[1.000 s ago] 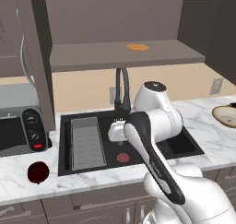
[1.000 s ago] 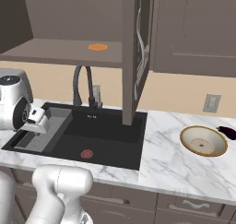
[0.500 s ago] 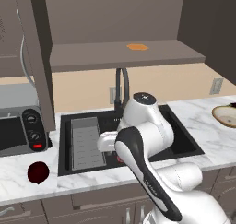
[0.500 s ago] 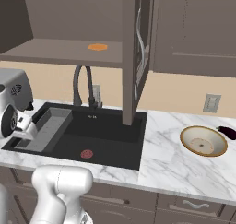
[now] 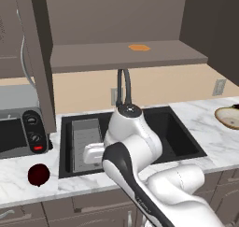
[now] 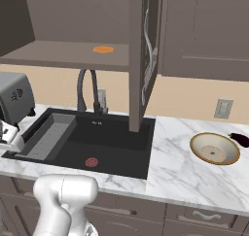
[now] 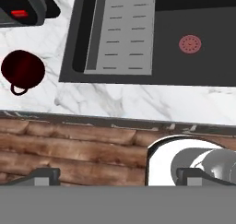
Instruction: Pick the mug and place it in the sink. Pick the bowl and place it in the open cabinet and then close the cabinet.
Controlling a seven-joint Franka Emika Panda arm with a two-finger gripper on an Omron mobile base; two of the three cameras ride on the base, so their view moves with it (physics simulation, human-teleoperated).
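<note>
Mug [image 7: 22, 69] sits up-left of the spread gripper [image 7: 117, 173] (on marble), untouched.

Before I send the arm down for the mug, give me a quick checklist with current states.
1. Mug upright on the counter left of the sink, nothing touching it: ok.
2. Gripper open and empty: ok.
3. Gripper over the mug: not ok; in the hand view the mug sits far off to the upper left.
4. Sink free to receive the mug: ok; it holds a grey tray and a red drain.
5. Cabinet door open, shelf reachable: ok.
6. Bowl on the counter right of the sink, waiting: ok.
</note>
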